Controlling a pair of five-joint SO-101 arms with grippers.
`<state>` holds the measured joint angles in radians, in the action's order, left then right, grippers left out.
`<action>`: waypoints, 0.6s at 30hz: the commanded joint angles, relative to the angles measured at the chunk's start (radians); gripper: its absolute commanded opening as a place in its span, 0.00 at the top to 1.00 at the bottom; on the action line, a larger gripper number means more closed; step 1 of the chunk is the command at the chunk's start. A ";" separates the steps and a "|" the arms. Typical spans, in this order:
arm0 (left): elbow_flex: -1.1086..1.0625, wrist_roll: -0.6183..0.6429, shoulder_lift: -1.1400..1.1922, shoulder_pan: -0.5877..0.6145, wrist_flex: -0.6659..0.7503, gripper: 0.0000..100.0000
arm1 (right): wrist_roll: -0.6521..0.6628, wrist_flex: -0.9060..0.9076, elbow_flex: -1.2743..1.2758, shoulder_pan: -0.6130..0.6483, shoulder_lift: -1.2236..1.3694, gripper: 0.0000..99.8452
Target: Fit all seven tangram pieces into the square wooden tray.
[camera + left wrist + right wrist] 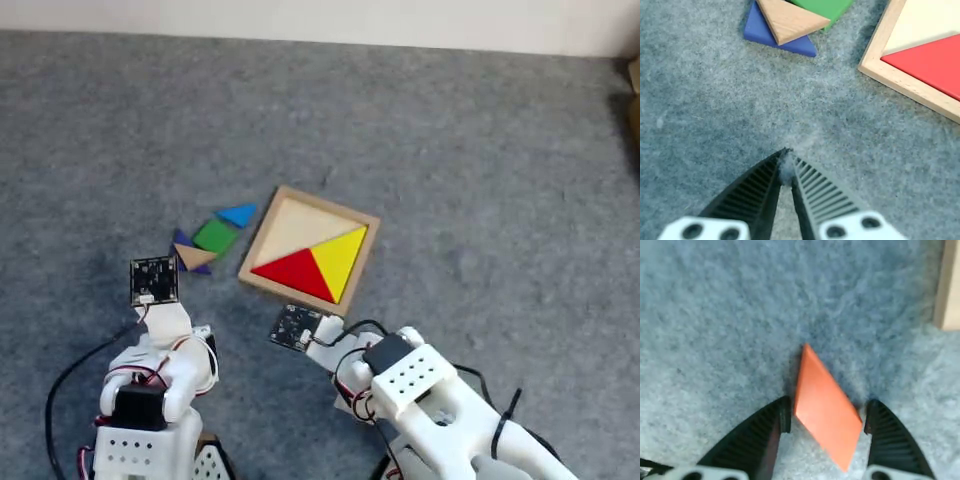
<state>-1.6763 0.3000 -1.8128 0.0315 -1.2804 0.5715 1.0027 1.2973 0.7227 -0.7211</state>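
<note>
On the grey carpet, the left arm sits at about 7 o'clock from the tray, seen from above. Its wrist view gives what the high camera cannot: the left gripper is closed on nothing, its tips meeting just over the carpet.

Ahead of it, well apart, lie the loose pieces. A tan triangle rests on top of a dark blue piece and touches a green square. From above this cluster is at the tray's 9 o'clock, with a light blue triangle at 1 o'clock from the green square.

The high view takes in the whole tray (it is turned a little on the carpet). A red triangle fills the 6 to 7 o'clock part and a yellow triangle the 3 to 4 o'clock part. They touch along one edge, and the rest of the floor is bare wood. The left wrist view catches a stretch of the rim with the red triangle inside it.

The right arm is at 5 o'clock from the tray. In its wrist view the right gripper is spread open, and an orange piece lies flat on the carpet between its fingers. One tip is at the piece's edge and the other is just beside its far corner. A tray corner is near.
</note>
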 commanded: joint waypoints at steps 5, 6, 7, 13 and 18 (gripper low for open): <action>-0.019 -0.006 -0.004 0.007 -0.005 0.99 | -0.003 -0.035 -0.004 0.008 -0.033 0.87; -0.019 -0.006 -0.004 0.007 -0.005 0.99 | -0.003 -0.025 -0.008 0.008 -0.035 0.89; -0.019 -0.006 -0.004 0.007 -0.005 0.99 | -0.003 -0.007 -0.013 0.008 -0.035 0.89; -0.019 -0.006 -0.004 0.007 -0.005 0.99 | 0.000 0.096 -0.087 -0.015 -0.036 0.90; -0.019 -0.006 -0.004 0.007 -0.005 0.99 | 0.164 0.153 -0.206 -0.137 -0.036 0.90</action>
<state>-1.6763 0.3000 -1.8128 0.0315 -1.2804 0.6483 1.1254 1.1930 0.6582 -0.7411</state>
